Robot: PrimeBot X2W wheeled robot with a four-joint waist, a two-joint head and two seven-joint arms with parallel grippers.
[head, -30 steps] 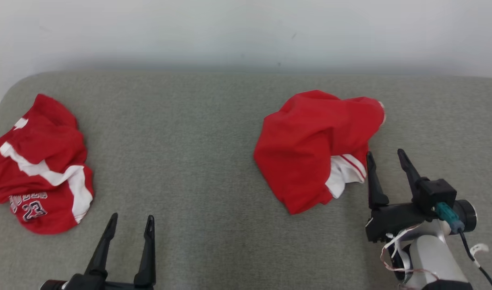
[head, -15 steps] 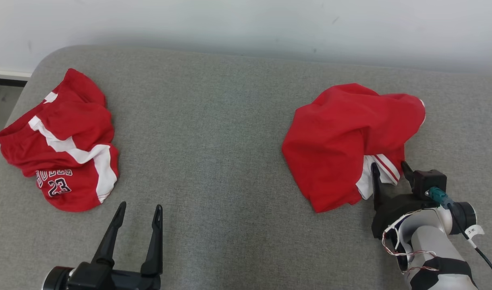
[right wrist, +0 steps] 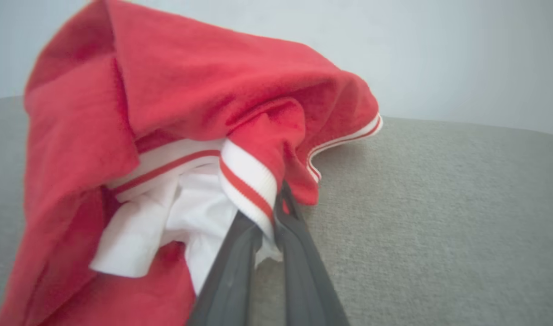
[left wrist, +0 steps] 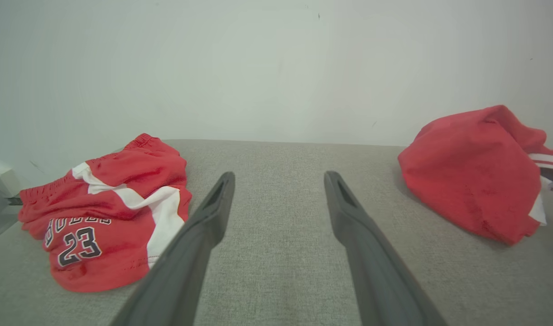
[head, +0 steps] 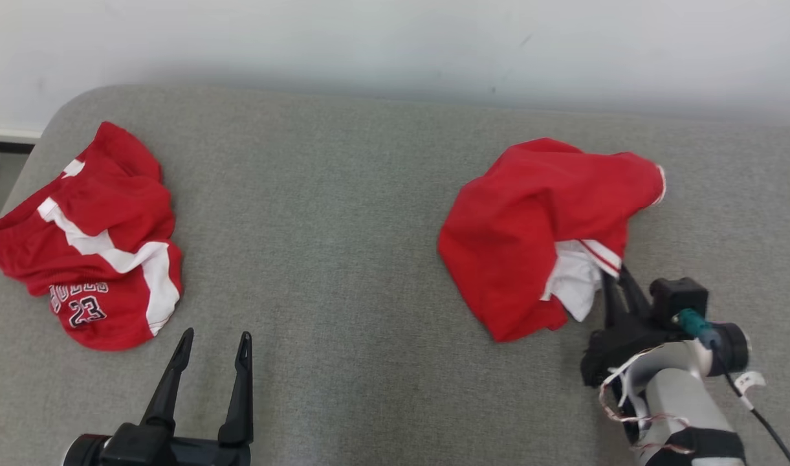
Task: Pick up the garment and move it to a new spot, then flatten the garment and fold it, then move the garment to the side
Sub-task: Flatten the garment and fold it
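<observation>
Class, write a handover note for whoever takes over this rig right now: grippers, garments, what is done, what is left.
Right gripper: shut on the striped trim of the red garment, which sits crumpled on the right of the grey cushion.
Left gripper: open, empty.
Red number 23 shorts: crumpled at the far left, untouched.
Done: grasp taken.
Left: lift, move to a new spot, flatten, fold, move aside.

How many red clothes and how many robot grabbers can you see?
Red clothes: 2, the Bulls 23 shorts and the crumpled red top
Grippers: 2, the left gripper, open, and the right gripper, shut on the red top's striped trim
Total: 4
</observation>
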